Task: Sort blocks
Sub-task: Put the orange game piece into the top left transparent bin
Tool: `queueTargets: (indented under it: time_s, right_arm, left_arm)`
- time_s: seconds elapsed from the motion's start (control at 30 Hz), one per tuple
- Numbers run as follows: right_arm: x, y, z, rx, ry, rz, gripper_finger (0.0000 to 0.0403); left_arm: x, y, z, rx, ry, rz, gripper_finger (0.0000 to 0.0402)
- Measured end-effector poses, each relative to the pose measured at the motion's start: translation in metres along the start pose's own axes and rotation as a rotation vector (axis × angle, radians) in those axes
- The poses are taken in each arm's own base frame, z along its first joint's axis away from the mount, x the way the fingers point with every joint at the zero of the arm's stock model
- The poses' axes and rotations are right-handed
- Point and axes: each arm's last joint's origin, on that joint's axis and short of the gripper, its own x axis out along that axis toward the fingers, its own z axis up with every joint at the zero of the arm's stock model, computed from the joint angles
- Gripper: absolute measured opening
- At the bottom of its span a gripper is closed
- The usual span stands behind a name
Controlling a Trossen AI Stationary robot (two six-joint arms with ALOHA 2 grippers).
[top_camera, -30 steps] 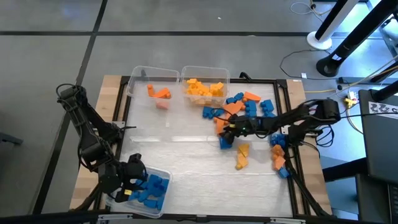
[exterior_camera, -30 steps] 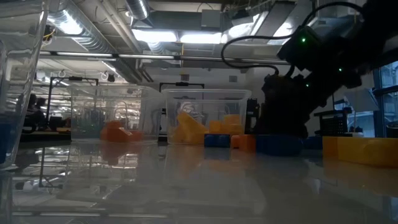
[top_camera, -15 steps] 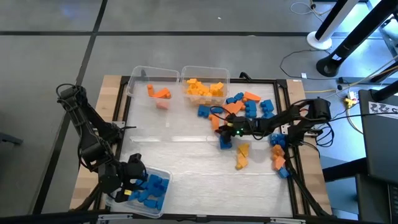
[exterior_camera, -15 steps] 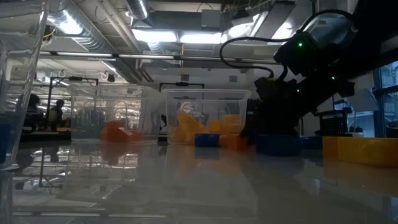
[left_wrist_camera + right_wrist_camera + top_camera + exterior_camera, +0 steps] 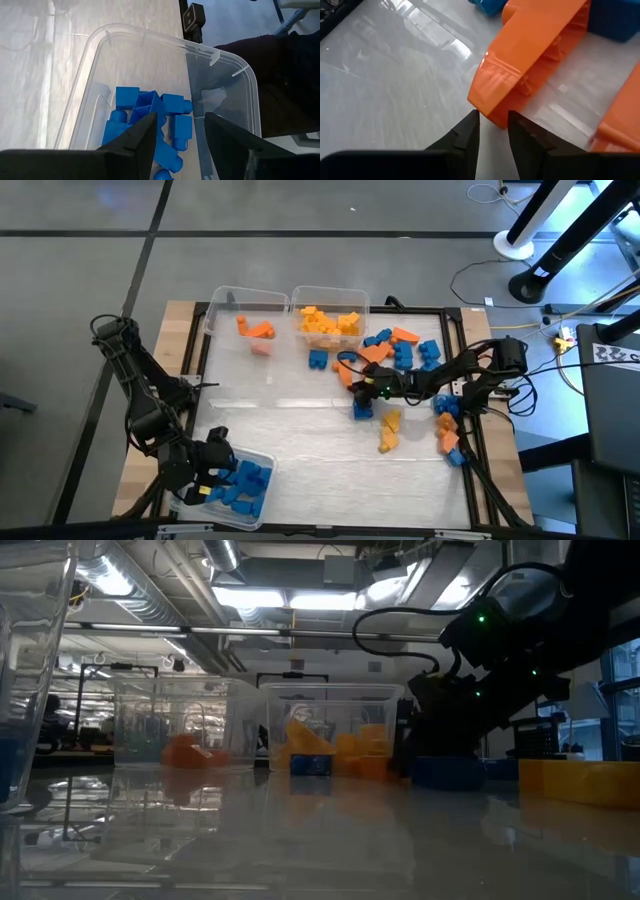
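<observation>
Nearest me, and well away from the bin of yellow blocks [image 5: 358, 298], which I steer by, the left jaws hang released over a clear bin [image 5: 220, 65] at the tabletop's [image 5: 290, 420] front corner. Nothing sits between them. Blue blocks [image 5: 150, 115] lie heaped inside that bin, directly beneath the jaws.

Between that corner and the yellow bin the pale tabletop runs bare. Off to the right arm's side of that stretch lie two loose yellow blocks [image 5: 388, 430]. A small cluster of blue and orange blocks [image 5: 447, 430] sits beyond them, by the tabletop's edge.

Closer to the yellow bin, on its front right, the right jaws reach low into the main scatter of blocks [image 5: 400, 350]. They are drawn close together at the corner of an orange block [image 5: 530, 55]. I cannot tell whether they pinch it or merely touch it. Blue blocks crowd around that orange one.

Just in front of the yellow bin a single blue block [image 5: 318, 359] stands alone, apart from the scatter.

Yellow blocks [image 5: 328, 323] fill the landmark bin's floor. Beside it, on the left arm's side and touching it, a second clear bin [image 5: 222, 300] holds a few orange blocks [image 5: 255, 330].
</observation>
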Motion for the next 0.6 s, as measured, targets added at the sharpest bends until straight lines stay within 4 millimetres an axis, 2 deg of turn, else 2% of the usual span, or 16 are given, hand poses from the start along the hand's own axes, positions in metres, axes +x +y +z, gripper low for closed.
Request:
queueTargets:
  time_s: [0.23, 0.6]
  right_arm:
    - [0.0, -0.0003, 0.0003, -0.082, -0.009, -0.01, 0.0101]
    - [0.0025, 0.0004, 0.0019, -0.319, -0.027, -0.039, 0.0101]
  left_arm:
    - [0.0, 0.0, 0.0, -0.001, 0.0, 0.0, 0.0155]
    - [0.0, 0.0, 0.0, -0.003, 0.0, 0.0, 0.0155]
